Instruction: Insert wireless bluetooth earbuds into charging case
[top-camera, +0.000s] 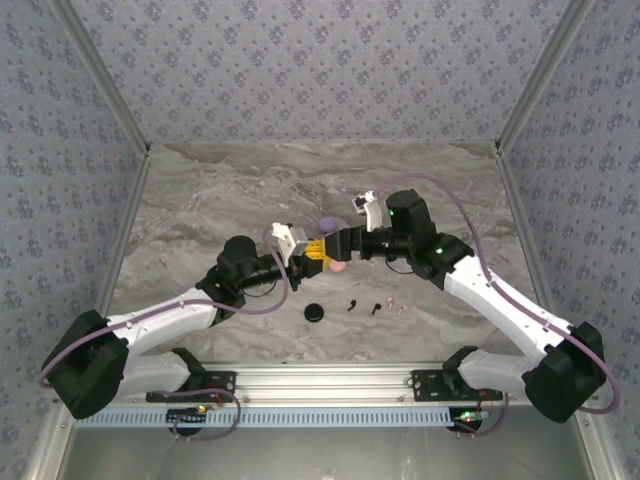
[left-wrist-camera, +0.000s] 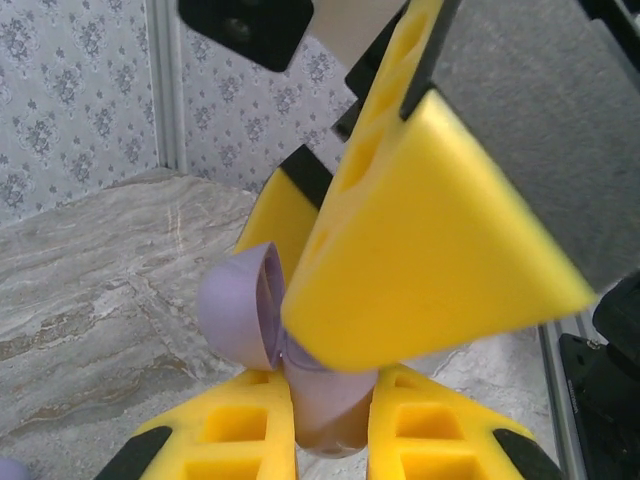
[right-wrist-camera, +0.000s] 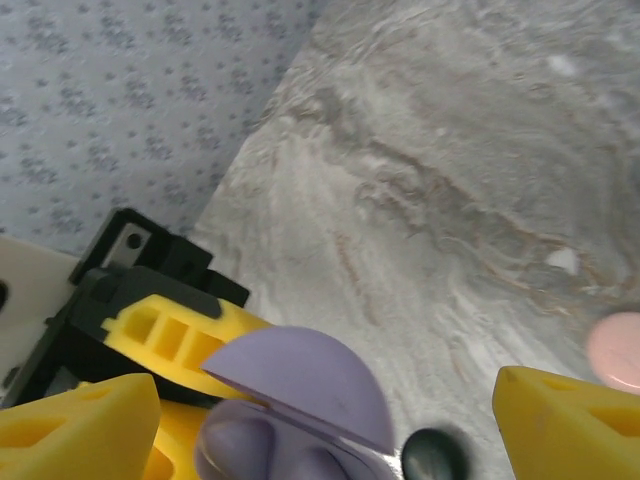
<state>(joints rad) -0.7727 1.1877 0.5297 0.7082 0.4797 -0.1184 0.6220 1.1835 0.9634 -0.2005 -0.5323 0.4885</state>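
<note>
A lilac charging case (left-wrist-camera: 235, 310) is held above the table with its lid swung open. My left gripper (left-wrist-camera: 332, 420) is shut on the case's lower body, a yellow finger (left-wrist-camera: 230, 430) on each side. My right gripper (right-wrist-camera: 320, 440) is open, its fingers (right-wrist-camera: 570, 420) spread wide on either side of the case lid (right-wrist-camera: 300, 385). In the top view both grippers meet at mid-table, left gripper (top-camera: 316, 250) and right gripper (top-camera: 340, 244). Two black earbuds (top-camera: 352, 305) and pale pink earbuds (top-camera: 398, 305) lie on the table nearer the bases. I cannot tell whether buds sit inside the case.
A black round disc (top-camera: 316, 312) lies on the marble table (top-camera: 200, 200) left of the loose buds and shows just right of the case in the right wrist view (right-wrist-camera: 435, 458). A pink disc (right-wrist-camera: 615, 350) rests under the grippers. Patterned walls enclose three sides.
</note>
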